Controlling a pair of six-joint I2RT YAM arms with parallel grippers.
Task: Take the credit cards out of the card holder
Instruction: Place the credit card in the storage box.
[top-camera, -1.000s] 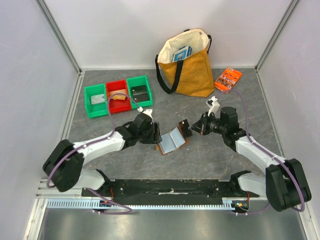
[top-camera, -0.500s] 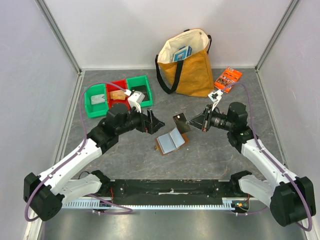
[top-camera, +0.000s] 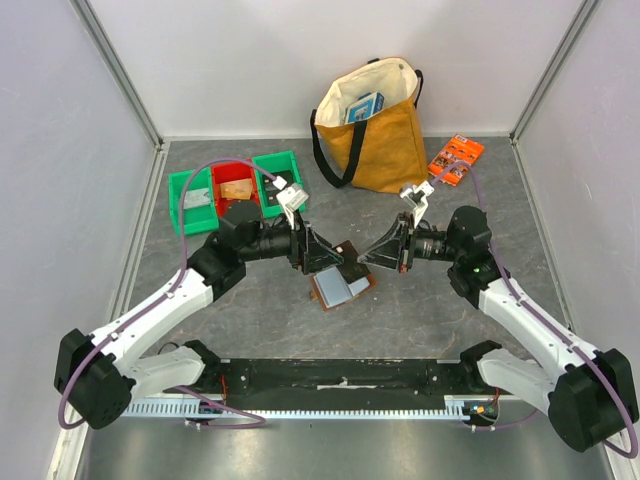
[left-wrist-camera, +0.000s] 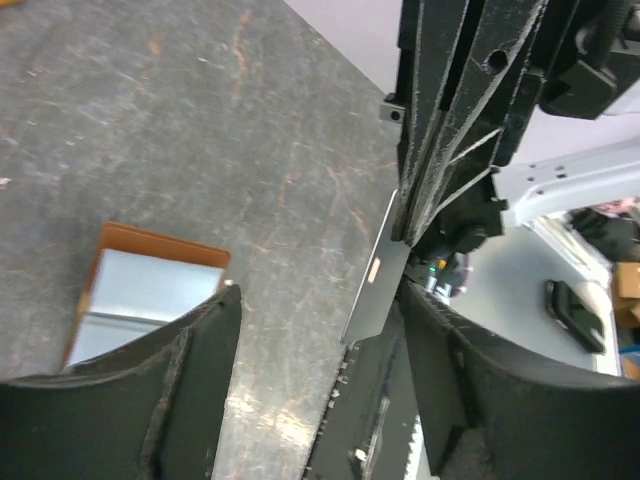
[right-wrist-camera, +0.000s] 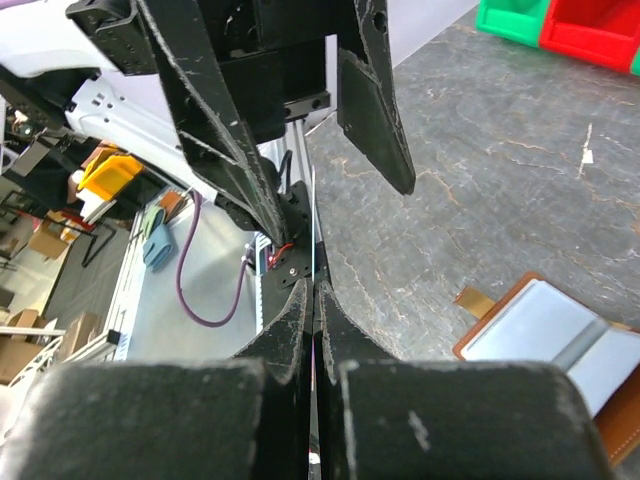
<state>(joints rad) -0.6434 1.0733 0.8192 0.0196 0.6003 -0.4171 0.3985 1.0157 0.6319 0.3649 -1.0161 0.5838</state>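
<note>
Grey, scuffed bench carries the card holder, lying open near its middle with the pale pockets up; just above it the right gripper is pressed together on a credit card, held off the bench. Facing it, the left gripper stands spread, a finger on either side of the card's free end.

A yellow bag is standing at the back of the counter, holding a blue box. An orange packet is lying just right of it; three bins, green, red, green, are sitting in a row back left.
</note>
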